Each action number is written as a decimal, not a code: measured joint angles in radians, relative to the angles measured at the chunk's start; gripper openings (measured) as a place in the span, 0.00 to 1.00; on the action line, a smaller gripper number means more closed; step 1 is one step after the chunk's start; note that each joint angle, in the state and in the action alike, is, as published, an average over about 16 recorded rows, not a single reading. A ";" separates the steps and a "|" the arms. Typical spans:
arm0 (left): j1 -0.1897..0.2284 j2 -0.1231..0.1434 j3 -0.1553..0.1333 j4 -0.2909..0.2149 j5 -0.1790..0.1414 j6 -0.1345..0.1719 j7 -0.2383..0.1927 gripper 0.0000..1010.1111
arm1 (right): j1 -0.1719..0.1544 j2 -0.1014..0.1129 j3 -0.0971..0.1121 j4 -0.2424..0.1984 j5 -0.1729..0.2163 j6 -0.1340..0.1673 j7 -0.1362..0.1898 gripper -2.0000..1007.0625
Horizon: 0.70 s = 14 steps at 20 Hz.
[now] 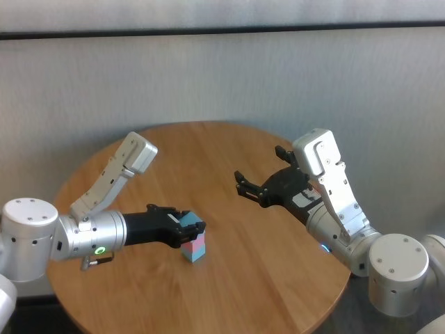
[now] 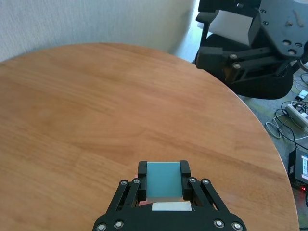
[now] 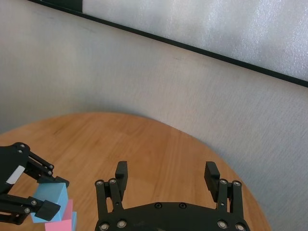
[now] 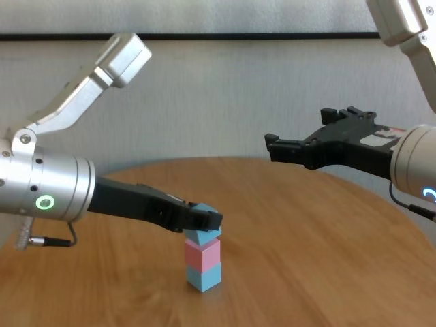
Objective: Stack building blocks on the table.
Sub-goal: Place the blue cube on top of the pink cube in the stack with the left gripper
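A pink cube (image 4: 202, 253) stands on a light blue cube (image 4: 204, 276) near the middle of the round wooden table (image 4: 306, 231). My left gripper (image 4: 206, 222) is shut on the second light blue cube (image 4: 199, 235) and holds it on top of the pink one, slightly turned; I cannot tell whether they touch. The stack also shows in the head view (image 1: 195, 245). In the left wrist view the held cube (image 2: 163, 179) sits between the fingers. My right gripper (image 1: 245, 185) hovers open and empty over the right half of the table, well away from the stack.
A pale wall rises close behind the table (image 1: 229, 149). The table's right edge curves past my right arm. Cables and a power strip (image 2: 297, 113) lie on the floor beyond that edge.
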 joint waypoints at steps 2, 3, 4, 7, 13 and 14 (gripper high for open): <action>-0.002 0.001 0.004 0.003 -0.003 0.001 0.004 0.39 | 0.000 0.000 0.000 0.000 0.000 0.000 0.000 1.00; -0.003 0.002 0.007 0.004 -0.004 0.002 0.006 0.39 | 0.000 0.000 0.000 0.000 0.000 0.000 0.000 1.00; -0.004 0.003 0.009 0.005 -0.005 0.002 0.008 0.39 | 0.000 0.000 0.000 0.000 0.000 0.000 0.000 1.00; -0.007 0.005 0.016 0.009 -0.009 0.004 0.014 0.39 | 0.000 0.000 0.000 0.000 0.000 0.000 0.000 1.00; -0.018 0.008 0.032 0.020 -0.015 0.001 0.023 0.40 | 0.000 0.000 0.000 0.000 0.000 0.000 0.000 1.00; -0.021 0.008 0.034 0.023 -0.016 0.000 0.024 0.40 | 0.000 0.000 0.000 0.000 0.000 0.000 0.000 1.00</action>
